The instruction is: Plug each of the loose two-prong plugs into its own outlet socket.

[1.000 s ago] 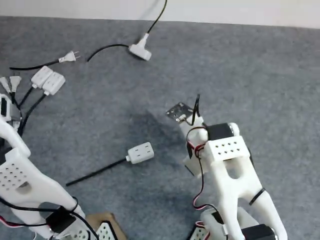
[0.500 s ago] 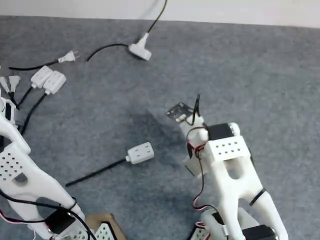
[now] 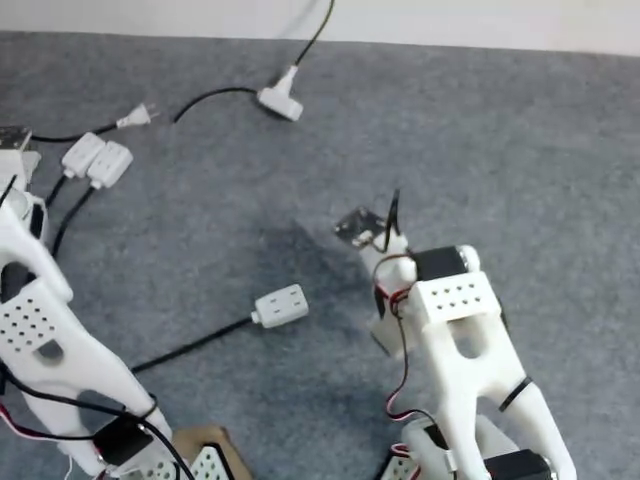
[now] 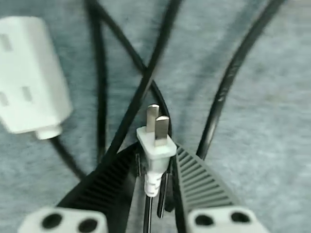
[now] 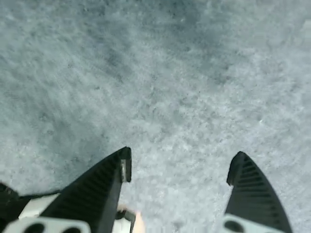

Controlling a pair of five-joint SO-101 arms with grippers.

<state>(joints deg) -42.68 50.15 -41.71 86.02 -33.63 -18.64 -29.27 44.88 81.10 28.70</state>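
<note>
My left gripper [image 4: 155, 151] is shut on a white two-prong plug [image 4: 155, 141] whose prongs point away from the wrist, over crossed black cords [image 4: 146, 77]. A white outlet socket [image 4: 29, 73] lies close beside it. From above, the left arm [image 3: 35, 310] stands at the left edge next to two white sockets [image 3: 95, 158]. Another loose plug [image 3: 136, 116] lies further back. A third socket [image 3: 281, 305] lies mid-carpet and a flat white one [image 3: 281, 101] at the back. My right gripper [image 5: 177, 167] hangs open above bare grey carpet, right of the mid-carpet socket.
Grey carpet [image 3: 520, 150] covers the whole floor, with open room on the right. Black cords [image 3: 190, 345] trail from the sockets toward the front left and the back wall. The right arm [image 3: 455, 320] rises from the front centre.
The left arm has moved toward the back along the left edge and now covers the two plugs seen there earlier. The right arm has kept still.
</note>
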